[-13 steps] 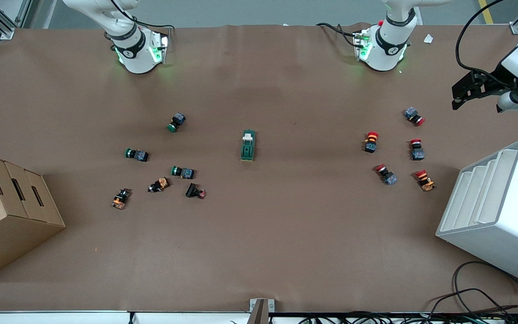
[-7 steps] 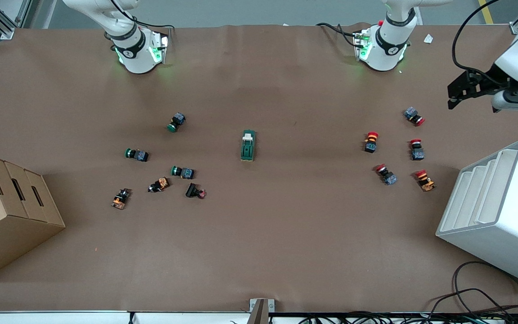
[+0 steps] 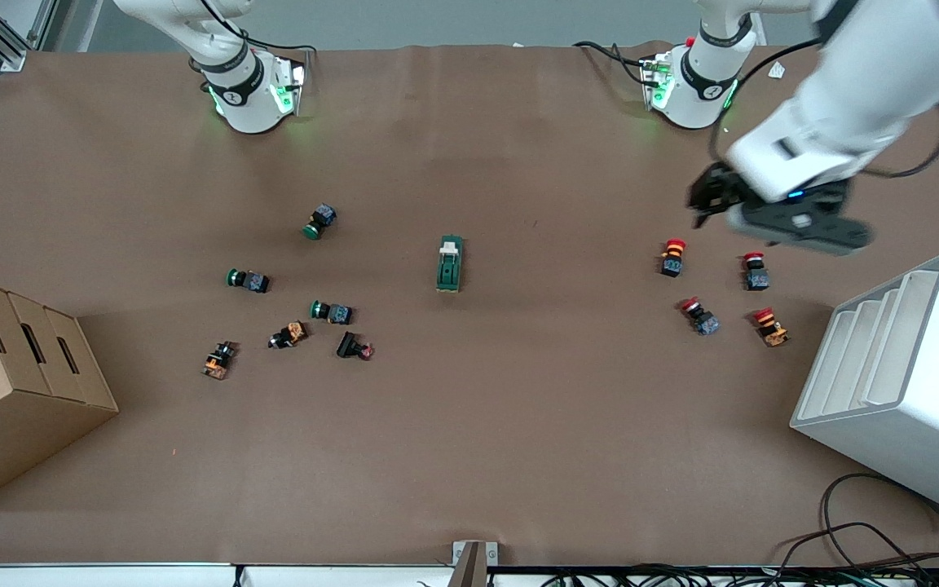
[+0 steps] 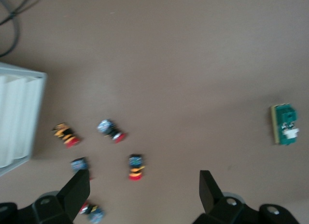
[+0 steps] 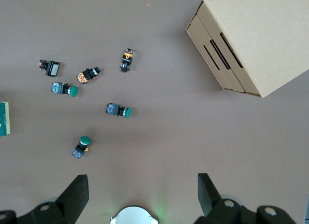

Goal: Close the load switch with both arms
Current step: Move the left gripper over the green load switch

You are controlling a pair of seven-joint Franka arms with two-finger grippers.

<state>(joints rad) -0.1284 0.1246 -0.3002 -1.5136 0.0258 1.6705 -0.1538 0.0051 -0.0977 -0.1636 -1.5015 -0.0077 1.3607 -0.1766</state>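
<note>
Green load switch (image 3: 450,264) lies untouched mid-counter (image 3: 518,424), between both arms.
Left claw (image 3: 710,198) hangs spread wide and empty over the red-capped buttons (image 3: 672,256), toward the left arm's end from the switch, probably bound for it. Right claw (image 5: 140,195) waits wide apart, empty, over its own base (image 3: 251,91), the switch showing only at its view's edge.

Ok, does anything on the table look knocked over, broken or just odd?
Nothing looks damaged. The push-buttons lie scattered on their sides, green-capped ones toward the right arm's end, red-capped ones toward the left arm's. The load switch lies flat between them, untouched. The left claw hangs open above the red group.
</note>
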